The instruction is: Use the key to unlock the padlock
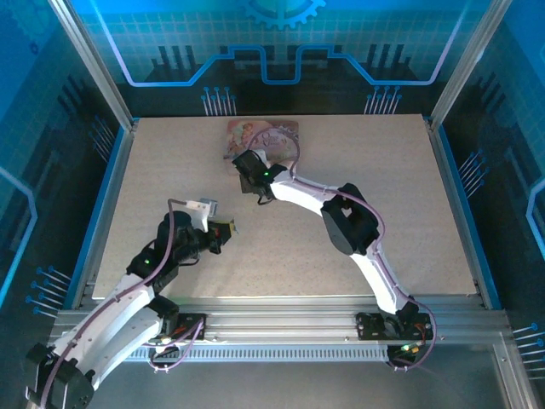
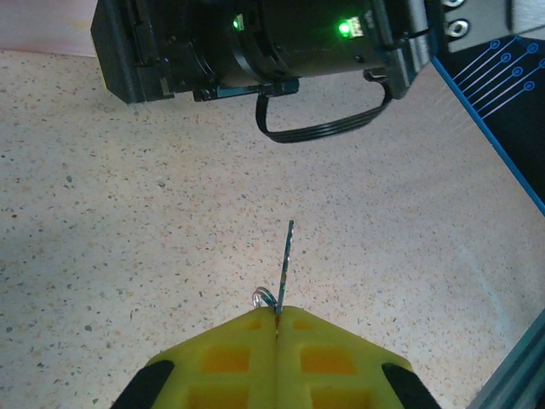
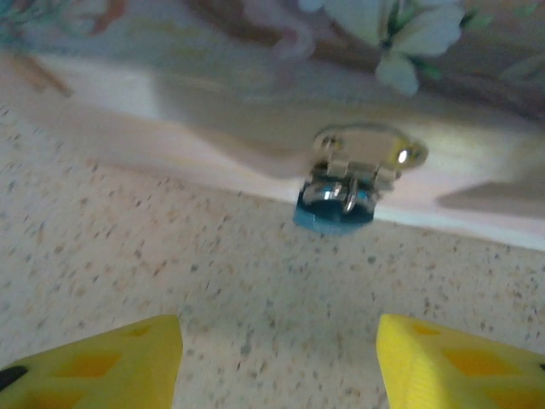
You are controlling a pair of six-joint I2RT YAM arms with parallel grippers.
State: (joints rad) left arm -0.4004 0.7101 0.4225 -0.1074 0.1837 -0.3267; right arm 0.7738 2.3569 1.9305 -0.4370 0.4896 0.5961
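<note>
Thin dark metal key [image 2: 286, 256] clamped in the left pincer [image 2: 277, 328], blade pointed straight ahead over the speckled bench [image 2: 128, 221], small silvery-blue padlock [image 3: 336, 203] set against the pink printed tin [image 3: 213, 51], right pincer [image 3: 277, 358] spread wide

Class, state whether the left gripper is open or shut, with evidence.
Shut: the left gripper has its yellow fingers together, the key pinched between them.

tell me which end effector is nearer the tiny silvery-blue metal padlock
Right. The right end effector sits open just in front of the tiny silvery-blue metal padlock; the left end effector is farther back, pinching the thin dark metal key.
</note>
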